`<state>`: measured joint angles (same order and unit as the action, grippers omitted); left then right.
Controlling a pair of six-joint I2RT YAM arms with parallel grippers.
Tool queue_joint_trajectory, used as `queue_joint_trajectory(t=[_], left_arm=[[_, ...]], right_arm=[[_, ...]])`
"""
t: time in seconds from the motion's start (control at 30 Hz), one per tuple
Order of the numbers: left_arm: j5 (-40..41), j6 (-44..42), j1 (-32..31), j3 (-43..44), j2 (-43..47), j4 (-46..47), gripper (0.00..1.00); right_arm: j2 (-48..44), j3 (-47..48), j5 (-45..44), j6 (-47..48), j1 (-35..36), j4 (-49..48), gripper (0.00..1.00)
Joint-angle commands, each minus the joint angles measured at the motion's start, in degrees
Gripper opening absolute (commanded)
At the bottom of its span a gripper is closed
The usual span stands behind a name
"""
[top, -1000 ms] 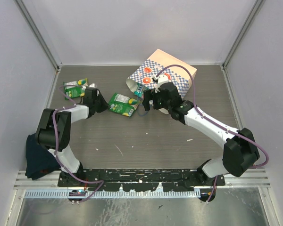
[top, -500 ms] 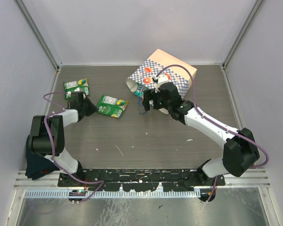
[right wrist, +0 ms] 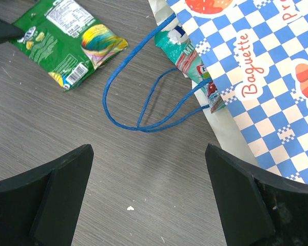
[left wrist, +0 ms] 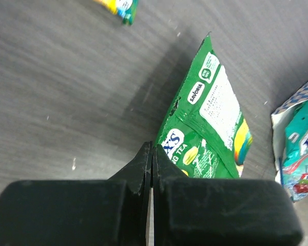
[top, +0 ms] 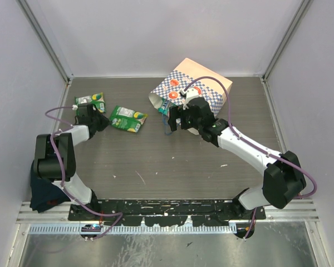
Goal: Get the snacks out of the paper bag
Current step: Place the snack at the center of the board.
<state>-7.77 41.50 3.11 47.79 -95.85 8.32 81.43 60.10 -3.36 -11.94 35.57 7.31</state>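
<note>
The paper bag (top: 203,89) lies on its side at the back, mouth to the left, blue cord handles (right wrist: 143,102) trailing on the table. A teal snack packet (right wrist: 187,51) sticks out of its mouth. My left gripper (top: 103,119) is shut on the corner of a green snack packet (left wrist: 210,128), which slants down to the right of it (top: 128,118). A second green packet (top: 91,102) lies at the far left. My right gripper (right wrist: 149,154) is open and empty, well above the table in front of the bag's mouth (right wrist: 267,77).
A dark blue cloth (top: 44,186) lies at the near left by the left arm's base. Grey walls close the table at left, right and back. Small white crumbs (right wrist: 127,208) dot the wood surface.
My left gripper has drawn back to the left and a little farther away, pulling the green packet with it, away from the bag. The right arm and the bag have not moved.
</note>
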Motion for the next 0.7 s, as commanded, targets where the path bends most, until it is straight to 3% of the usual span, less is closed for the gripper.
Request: queue_joint_trajectory(t=[0.0, 0.67], left_arm=[[0.27, 1.04, 0.38, 5.87, -1.19, 4.05, 0.0], [1.0, 3.48, 1.27, 23.77, -13.57, 1.89, 0.0]], right_arm=[[0.35, 0.6, 0.28, 0.38, 0.2, -2.58, 0.97], [0.62, 0.7, -0.42, 1.47, 0.19, -1.89, 0.97]])
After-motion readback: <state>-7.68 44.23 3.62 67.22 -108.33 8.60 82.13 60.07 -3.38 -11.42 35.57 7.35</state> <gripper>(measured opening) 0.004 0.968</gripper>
